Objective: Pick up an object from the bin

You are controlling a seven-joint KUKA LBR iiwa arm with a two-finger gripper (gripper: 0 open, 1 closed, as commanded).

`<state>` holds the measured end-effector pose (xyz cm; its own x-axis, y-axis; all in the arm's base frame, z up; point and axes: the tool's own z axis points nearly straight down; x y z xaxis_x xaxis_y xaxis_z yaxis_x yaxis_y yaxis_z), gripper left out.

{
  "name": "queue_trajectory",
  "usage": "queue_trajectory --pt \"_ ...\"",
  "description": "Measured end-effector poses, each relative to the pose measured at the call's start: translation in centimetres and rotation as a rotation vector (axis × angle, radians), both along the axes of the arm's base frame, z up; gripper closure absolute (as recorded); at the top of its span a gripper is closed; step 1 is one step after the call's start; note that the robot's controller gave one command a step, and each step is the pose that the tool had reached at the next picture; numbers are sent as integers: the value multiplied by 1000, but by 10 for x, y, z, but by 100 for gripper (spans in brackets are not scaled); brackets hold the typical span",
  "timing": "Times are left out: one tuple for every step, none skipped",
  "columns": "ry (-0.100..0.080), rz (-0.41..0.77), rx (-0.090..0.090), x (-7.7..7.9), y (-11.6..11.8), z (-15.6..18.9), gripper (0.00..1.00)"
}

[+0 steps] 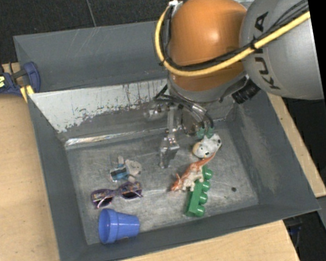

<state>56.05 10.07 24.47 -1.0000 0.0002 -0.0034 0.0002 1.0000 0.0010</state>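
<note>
One orange toy lizard (189,177), thin curled tail, near gripper (169,152).

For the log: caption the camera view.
Pincer low in grey metal bin, beside white round toy, orange plastic dinosaur and green studded plastic brick.

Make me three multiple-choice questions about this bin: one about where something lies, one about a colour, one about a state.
1. Where does the blue cup lie in the bin? A lower left corner of the floor; B upper right corner; C the middle.
2. What colour is the block below the toy dinosaur? A red; B green; C yellow.
3. How does the cup lie? A upright; B on its side; C upside down.
Answers: 1 A, it sits under the sunglasses, leftmost. 2 B, plainly green. 3 B, its wall faces up.
</note>
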Motion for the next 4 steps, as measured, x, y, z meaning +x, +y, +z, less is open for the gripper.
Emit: queue_trajectory --pt "-6 60 0 2 19 -53 0" --pt "4 22 -1 -12 57 -84 0" --pt "2 239 -1 -8 51 -107 0" --pt "-2 266 -1 -2 56 -169 0"
